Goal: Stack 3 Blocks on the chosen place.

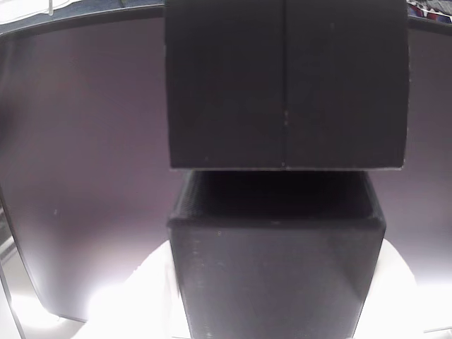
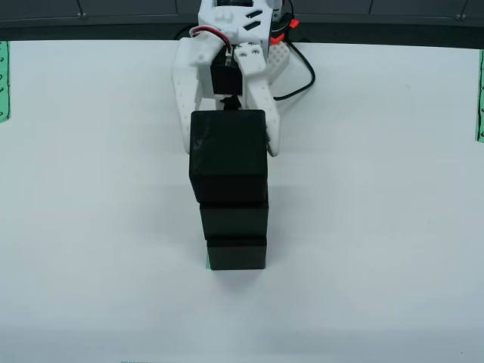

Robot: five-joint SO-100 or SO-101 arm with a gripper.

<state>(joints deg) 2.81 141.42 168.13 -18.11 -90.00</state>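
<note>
Two black blocks stand as one column on the white table [image 2: 378, 227], with a third above them. In the overhead view the top block [image 2: 228, 155] is over the middle block [image 2: 234, 219], which sits on the bottom block [image 2: 237, 253]. A sliver of the green striped patch [image 2: 208, 262] shows at the bottom block's lower left corner.

In the close view a block of the stack, with a vertical seam line down its face, is seen past the ribbed block [image 1: 275, 265] between the fingers.

The white gripper [image 2: 227, 132] lies behind the column in the overhead view, its fingers [image 2: 181, 113] flanking the rear of the top block; whether they press on it cannot be told. A black cable [image 2: 302, 76] trails from the arm.
</note>
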